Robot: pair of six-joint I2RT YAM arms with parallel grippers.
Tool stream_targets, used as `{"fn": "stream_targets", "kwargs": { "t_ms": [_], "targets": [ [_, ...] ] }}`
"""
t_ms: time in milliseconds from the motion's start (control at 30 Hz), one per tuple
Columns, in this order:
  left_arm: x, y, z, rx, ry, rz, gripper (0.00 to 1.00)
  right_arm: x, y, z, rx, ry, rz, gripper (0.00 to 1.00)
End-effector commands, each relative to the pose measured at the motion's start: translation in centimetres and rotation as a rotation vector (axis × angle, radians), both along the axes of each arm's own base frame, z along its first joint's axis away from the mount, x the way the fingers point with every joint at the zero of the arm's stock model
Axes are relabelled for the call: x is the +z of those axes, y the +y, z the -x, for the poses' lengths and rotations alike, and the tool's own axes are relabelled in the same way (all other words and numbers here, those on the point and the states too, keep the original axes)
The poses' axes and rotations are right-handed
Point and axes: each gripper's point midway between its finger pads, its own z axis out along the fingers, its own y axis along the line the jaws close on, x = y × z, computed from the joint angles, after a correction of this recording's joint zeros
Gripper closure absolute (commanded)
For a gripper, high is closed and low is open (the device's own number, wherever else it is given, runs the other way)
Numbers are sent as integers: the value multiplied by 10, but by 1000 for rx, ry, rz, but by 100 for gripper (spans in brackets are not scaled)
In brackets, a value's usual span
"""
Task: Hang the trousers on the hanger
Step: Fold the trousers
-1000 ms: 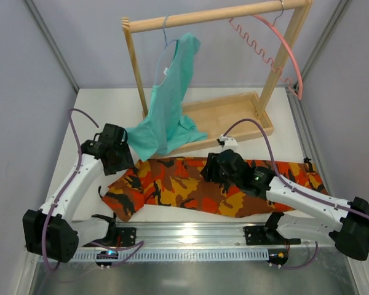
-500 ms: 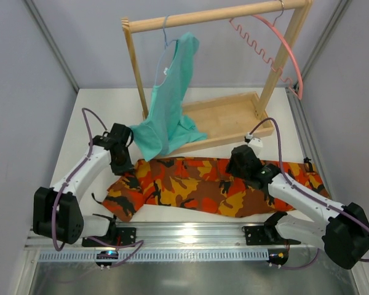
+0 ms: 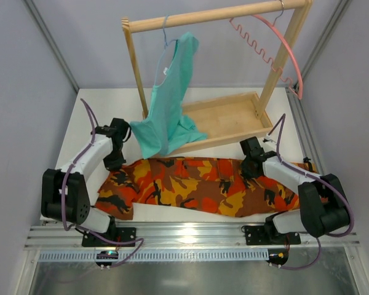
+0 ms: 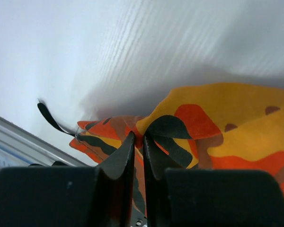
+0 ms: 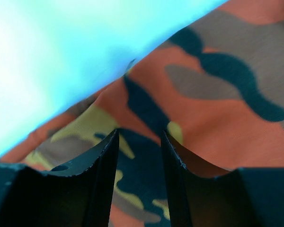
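We see the long camouflage cloth trousers (image 3: 197,184), patterned in orange, red, yellow, brown and black, lying spread out on the white worktop (image 3: 98,104). They stretch sideways just in front of the tray base of the light wooden rack (image 3: 227,117). The pink plastic hanger with its wavy notched bar (image 3: 283,46) hangs by a metal hook from the right end of the rack's top rail, well apart from the trousers. A plain teal garment (image 3: 166,117) hangs from the left part of that rail and drapes down onto the rack's base.

The left arm (image 3: 89,160) reaches the trousers' far edge, in front of the rack's left post. Its left jaws are pressed nearly together on a fold of the cloth. The right arm (image 3: 283,175) meets the same edge in front of the rack's right post. Its right jaws stand parted, with the fabric showing in the gap.
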Motion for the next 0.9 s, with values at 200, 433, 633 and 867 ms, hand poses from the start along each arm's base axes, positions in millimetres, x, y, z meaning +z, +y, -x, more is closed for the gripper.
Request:
{"fn": "stream_targets", "kwargs": {
  "t_ms": [200,433,633,867],
  "targets": [
    [6,25,-12,62,-16,-53,78,-17,-32,-6,-132,37,4,57],
    [-5,31,-18,91,-9,20,78,-22,-35,-6,-124,46,10,57],
    [-9,30,-18,87,8,43,75,-16,-35,-9,-109,33,18,57],
    [-15,30,-15,57,30,47,73,-9,-35,-16,-100,17,15,57]
  ]
}}
